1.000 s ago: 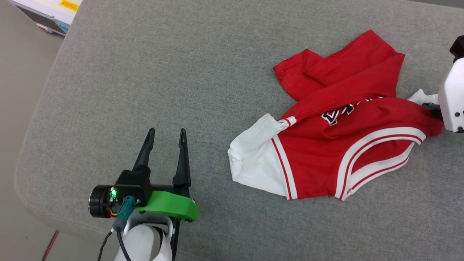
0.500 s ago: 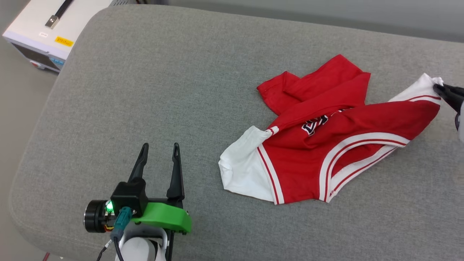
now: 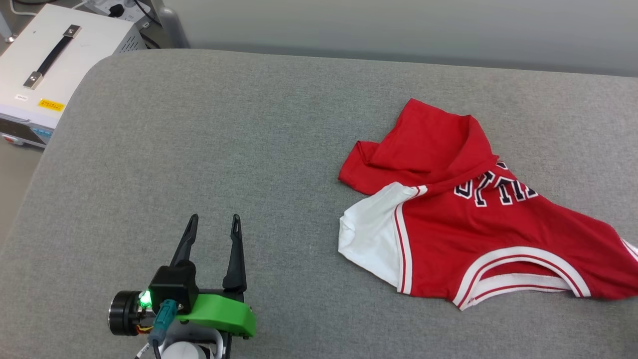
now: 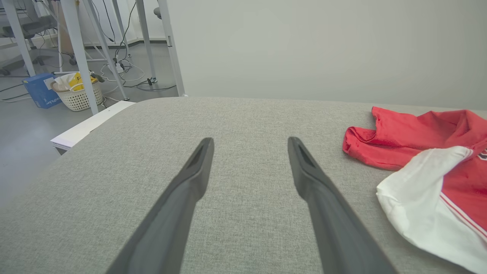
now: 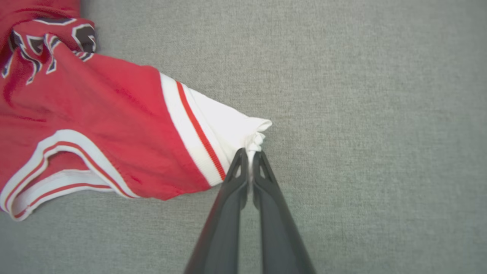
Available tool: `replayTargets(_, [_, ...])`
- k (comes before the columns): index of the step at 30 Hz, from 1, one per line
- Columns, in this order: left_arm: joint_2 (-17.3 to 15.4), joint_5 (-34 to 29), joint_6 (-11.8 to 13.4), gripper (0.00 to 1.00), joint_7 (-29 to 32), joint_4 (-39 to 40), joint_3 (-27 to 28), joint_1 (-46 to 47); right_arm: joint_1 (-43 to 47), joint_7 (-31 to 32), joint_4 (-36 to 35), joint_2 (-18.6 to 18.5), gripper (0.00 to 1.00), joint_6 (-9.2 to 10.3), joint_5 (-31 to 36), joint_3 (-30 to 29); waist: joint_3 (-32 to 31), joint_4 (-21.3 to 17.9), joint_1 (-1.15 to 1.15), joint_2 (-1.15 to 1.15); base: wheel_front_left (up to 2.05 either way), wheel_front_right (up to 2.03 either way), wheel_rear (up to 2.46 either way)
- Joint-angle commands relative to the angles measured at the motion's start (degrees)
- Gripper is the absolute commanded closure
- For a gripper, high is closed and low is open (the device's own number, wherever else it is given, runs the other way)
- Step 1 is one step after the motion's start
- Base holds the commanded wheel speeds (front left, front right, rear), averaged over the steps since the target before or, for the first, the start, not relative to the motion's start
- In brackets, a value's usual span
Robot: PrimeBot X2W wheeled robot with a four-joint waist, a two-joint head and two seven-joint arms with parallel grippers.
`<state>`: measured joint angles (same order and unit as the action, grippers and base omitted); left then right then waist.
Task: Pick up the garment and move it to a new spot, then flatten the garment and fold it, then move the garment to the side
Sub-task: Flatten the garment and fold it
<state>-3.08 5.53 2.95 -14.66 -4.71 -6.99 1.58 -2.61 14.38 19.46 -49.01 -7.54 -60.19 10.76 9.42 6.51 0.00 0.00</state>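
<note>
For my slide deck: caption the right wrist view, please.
Right hand pinches the white sleeve of the red jersey T-shirt on grey fabric surface.

The garment (image 3: pixel 463 234) lies on the right of the padded surface (image 3: pixel 224 139), the left gripper (image 3: pixel 214 217) well apart to its left, a box (image 3: pixel 75 55) beyond the far-left corner.

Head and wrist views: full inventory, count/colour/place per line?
garment: one, red with white sleeves and black lettering, crumpled on the right half of the padded surface
padded surface: one, grey, beneath the garment
equipment case: one, white with black handle, beyond the surface's far-left corner
basket: one, white, on the floor, left wrist view
box: one, blue, beside the basket
left gripper: one, dark, open, over bare surface left of the garment
right gripper: one, dark, shut on the garment's white sleeve
</note>
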Motion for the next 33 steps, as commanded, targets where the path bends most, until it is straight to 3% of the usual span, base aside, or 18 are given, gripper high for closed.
replayTargets(1, [0.2,-0.4,-0.34,0.0,-0.34,0.24,0.16,0.25,1.72,0.21,1.23,1.43,1.0,0.05,-0.38,-0.96,-0.03,-0.05,0.0,0.0,0.0,0.0,0.0])
replayTargets(9, [0.2,-0.78,-0.89,0.0,-0.34,-0.2,-0.23,0.26,4.59,-0.43,7.84,6.9,1.0,0.05,2.58,-2.76,-0.21,0.07,0.0,0.0,0.0,0.0,0.0])
replayTargets(11, [0.2,-1.21,-1.27,0.0,-0.34,-0.39,0.02,0.5,3.68,-3.97,8.45,7.6,0.0,0.05,4.83,-3.96,-0.61,0.06,0.0,0.0,0.0,0.0,0.0])
replayTargets(17, [-0.92,-2.68,-3.49,0.0,-0.34,-0.4,0.73,2.04,0.33,-16.68,6.17,10.03,0.0,0.05,13.84,-8.4,-1.96,-0.52,0.0,0.0,0.0,0.0,0.0])
replayTargets(21, [-2.79,-3.65,-6.35,0.0,-0.34,-0.35,-0.17,5.61,-0.7,-23.05,1.84,13.03,0.0,0.05,22.37,-10.56,-2.41,-0.72,0.0,0.0,0.0,0.0,0.0])
replayTargets(28, [-7.49,-3.34,-9.9,0.0,-0.34,-3.3,-5.04,14.52,-0.1,-26.77,-9.31,20.45,0.0,0.05,33.72,-13.72,-2.23,-1.23,0.0,0.0,0.0,0.0,0.0])
replayTargets(33, [-12.27,1.83,-10.39,0.0,1.48,-8.76,-14.63,23.22,1.67,-27.01,-16.46,25.51,0.0,0.05,38.73,-13.16,-1.78,-1.77,0.0,0.0,0.0,0.0,0.0])
